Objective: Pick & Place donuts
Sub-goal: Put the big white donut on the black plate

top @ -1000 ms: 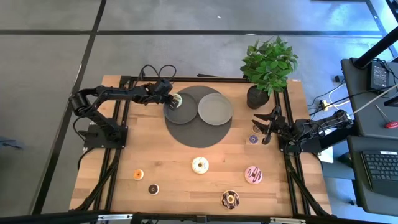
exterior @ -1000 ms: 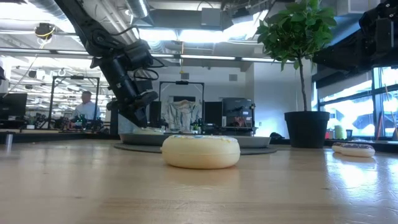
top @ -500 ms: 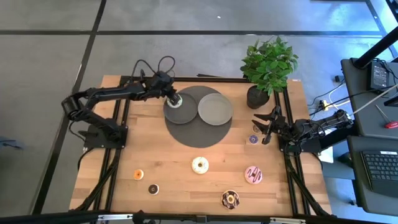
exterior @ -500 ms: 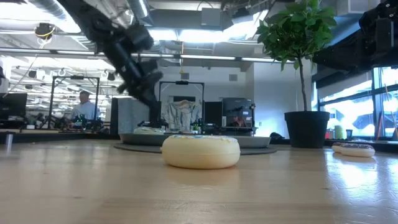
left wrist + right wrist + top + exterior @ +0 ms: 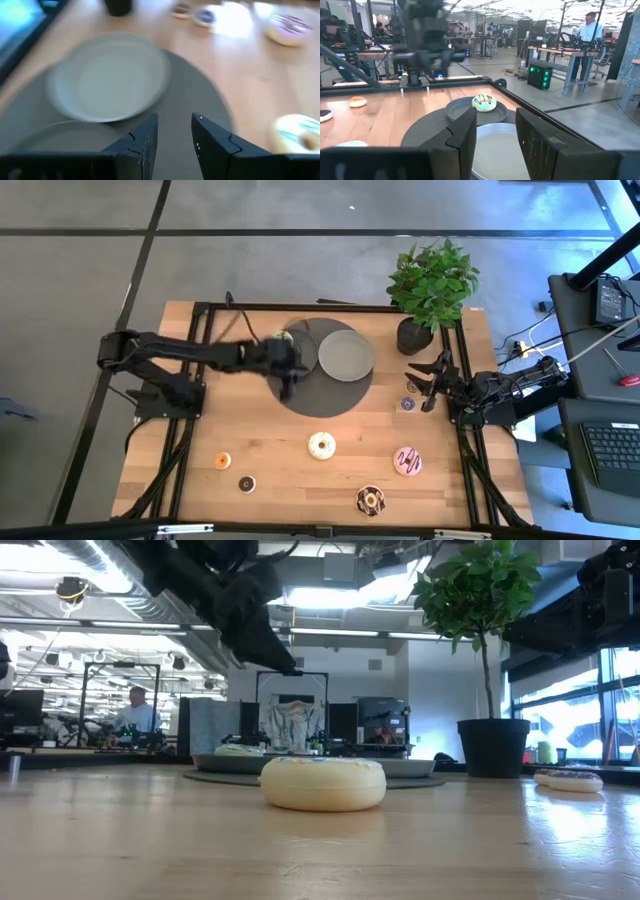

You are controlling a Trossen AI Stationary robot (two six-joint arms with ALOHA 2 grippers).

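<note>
My left gripper [image 5: 287, 385] [image 5: 172, 142] hovers open and empty over the dark round mat [image 5: 318, 398], raised well above it in the low view [image 5: 285, 662]. The white-green donut [image 5: 484, 102] [image 5: 238, 750] lies on the left grey plate [image 5: 456, 111]; my arm covers most of it in the high view. The cream donut [image 5: 321, 445], pink donut [image 5: 407, 461], chocolate sprinkled donut [image 5: 370, 500], orange donut [image 5: 223, 461] and dark brown donut [image 5: 246, 483] lie on the wood. My right gripper [image 5: 420, 387] [image 5: 495, 140] waits open at the table's right, beside the purple donut [image 5: 408, 403].
The second grey plate [image 5: 346, 354] on the mat holds nothing. A potted plant [image 5: 431, 290] stands at the far right corner, just beyond my right gripper. Black frame rails [image 5: 185, 430] run along the table's left and right sides. People stand in the room behind.
My left gripper has left the left plate, where it was low over the white-green donut. It rose, swung briefly toward the far edge, then moved fast toward the near edge and right, out over the mat. The donut stays on the plate.
</note>
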